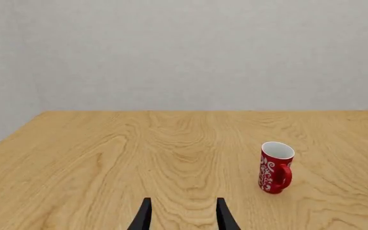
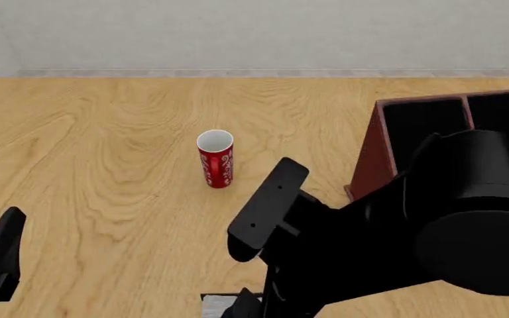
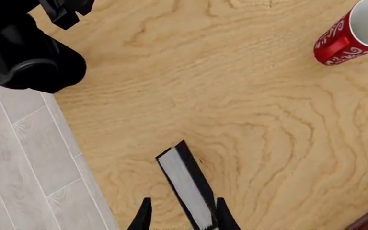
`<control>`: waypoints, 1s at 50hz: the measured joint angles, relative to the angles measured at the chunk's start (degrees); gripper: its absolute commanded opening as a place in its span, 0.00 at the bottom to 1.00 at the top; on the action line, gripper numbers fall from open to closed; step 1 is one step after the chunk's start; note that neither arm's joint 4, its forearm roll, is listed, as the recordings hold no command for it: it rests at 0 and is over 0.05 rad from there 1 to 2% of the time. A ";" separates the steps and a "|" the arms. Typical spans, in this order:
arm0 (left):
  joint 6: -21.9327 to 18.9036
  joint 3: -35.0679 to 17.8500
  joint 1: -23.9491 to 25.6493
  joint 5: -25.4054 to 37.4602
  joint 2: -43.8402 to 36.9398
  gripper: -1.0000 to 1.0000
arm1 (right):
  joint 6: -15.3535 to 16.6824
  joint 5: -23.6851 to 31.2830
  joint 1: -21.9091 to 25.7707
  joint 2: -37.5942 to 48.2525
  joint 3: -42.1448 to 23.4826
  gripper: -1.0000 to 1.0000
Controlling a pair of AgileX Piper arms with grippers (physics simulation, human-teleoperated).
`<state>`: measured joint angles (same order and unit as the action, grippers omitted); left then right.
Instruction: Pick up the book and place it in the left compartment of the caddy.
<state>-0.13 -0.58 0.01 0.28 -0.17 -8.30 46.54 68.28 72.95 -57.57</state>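
Note:
The book [image 3: 185, 184] stands on edge near the table's front edge, grey-white page edges up, black covers at the sides. My right gripper [image 3: 182, 218] is open, its fingers straddling the book's near end without clamping it. In the front view only a grey sliver of the book [image 2: 217, 306] shows beneath the right arm [image 2: 396, 232]. The caddy [image 2: 370, 159] stands at the right, partly hidden by that arm, its left compartment [image 2: 423, 122] black-lined. My left gripper [image 1: 182, 216] is open over bare table, low at the left [image 2: 0, 262].
A red cup [image 2: 215, 159] with white patterning stands upright mid-table, left of the caddy. The table's front edge [image 3: 75, 158] and grey floor tiles [image 3: 24, 158] lie just beside the book. The left arm [image 3: 24, 52] shows in the right wrist view.

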 measured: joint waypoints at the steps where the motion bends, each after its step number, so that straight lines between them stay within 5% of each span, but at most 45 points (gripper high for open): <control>1: 0.00 0.00 0.00 0.00 0.00 1.00 | 0.00 0.01 -0.01 0.02 0.06 1.00; 50: 0.00 0.00 0.00 0.00 0.00 1.00 | -2.99 -4.41 0.72 1.98 6.11 1.00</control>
<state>-0.13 -0.58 0.01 0.28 -0.17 -11.29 42.13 69.01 74.93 -51.46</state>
